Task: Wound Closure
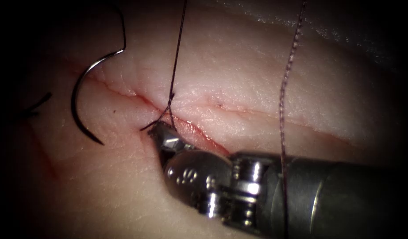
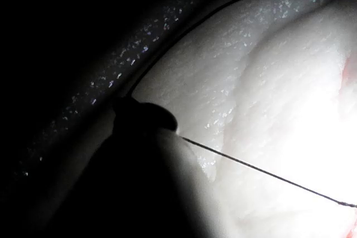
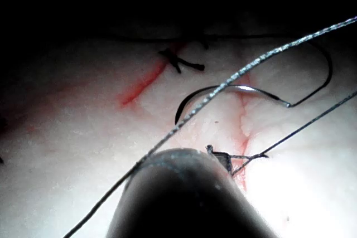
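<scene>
On the pale tissue [image 1: 257, 79] the needle [image 1: 80, 95] lies free left of the cut [image 1: 199, 132], while the right end effector [image 1: 162, 135] is clamped on the thread [image 1: 175, 66] at the knot, apparently to hold it taut; the left end effector [image 2: 145, 118] I cannot tell.

Dark, glistening speckled surface [image 2: 106, 82] runs diagonally beside pale lit area.

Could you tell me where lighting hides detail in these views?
Endoscope view: dark edges, glints on right pincer, shut on thread at the cut; needle lies free on tissue. Left wrist view: tissue glares, left pincer a silhouette gripping thread. Right wrist view: shaft shadowed.
</scene>
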Tool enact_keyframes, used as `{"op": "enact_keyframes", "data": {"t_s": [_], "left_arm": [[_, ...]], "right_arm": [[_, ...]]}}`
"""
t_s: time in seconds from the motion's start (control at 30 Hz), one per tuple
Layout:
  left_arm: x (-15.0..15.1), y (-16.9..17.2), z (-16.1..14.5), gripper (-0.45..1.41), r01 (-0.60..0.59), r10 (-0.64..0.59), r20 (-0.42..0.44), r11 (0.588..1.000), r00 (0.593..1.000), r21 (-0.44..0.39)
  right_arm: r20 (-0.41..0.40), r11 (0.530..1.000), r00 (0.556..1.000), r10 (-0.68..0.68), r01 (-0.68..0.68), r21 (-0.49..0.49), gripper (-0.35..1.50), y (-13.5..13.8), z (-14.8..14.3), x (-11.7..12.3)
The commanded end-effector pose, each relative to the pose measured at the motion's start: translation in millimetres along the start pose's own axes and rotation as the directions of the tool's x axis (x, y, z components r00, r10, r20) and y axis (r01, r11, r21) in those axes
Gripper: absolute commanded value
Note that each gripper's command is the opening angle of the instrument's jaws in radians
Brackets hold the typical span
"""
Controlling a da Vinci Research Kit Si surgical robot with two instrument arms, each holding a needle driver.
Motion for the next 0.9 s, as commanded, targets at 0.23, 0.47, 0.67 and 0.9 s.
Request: {"op": "enact_keyframes", "data": {"t_s": [0.23, 0.47, 0.67, 0.9], "left_arm": [[1.5, -2.9, 2.1, -0.45, -0.005, 0.005, 0.009, 0.999, 1.000, 0.043], [1.0, -4.4, 3.5, -0.45, -0.007, 0.006, 0.025, 0.998, 1.000, 0.064], [0.6, -4.4, 4.3, -0.45, -0.014, 0.012, 0.027, 0.997, 1.000, 0.076], [1.0, -4.4, 4.8, -0.45, -0.028, 0.025, 0.035, 0.996, 0.999, 0.082]], "right_arm": [[-0.048, 0.999, 0.998, 0.050, -0.049, 0.010, -0.35, -1.5, -1.3, 2.7], [-0.093, 1.000, 0.995, 0.020, -0.019, 0.010, -0.35, -3.1, -2.5, 4.4], [-0.104, 1.000, 0.994, 0.024, -0.022, 0.013, -0.35, -3.3, -1.8, 5.2], [-0.115, 0.999, 0.992, 0.046, -0.045, 0.008, -0.35, -1.6, 0.4, 5.0]]}}
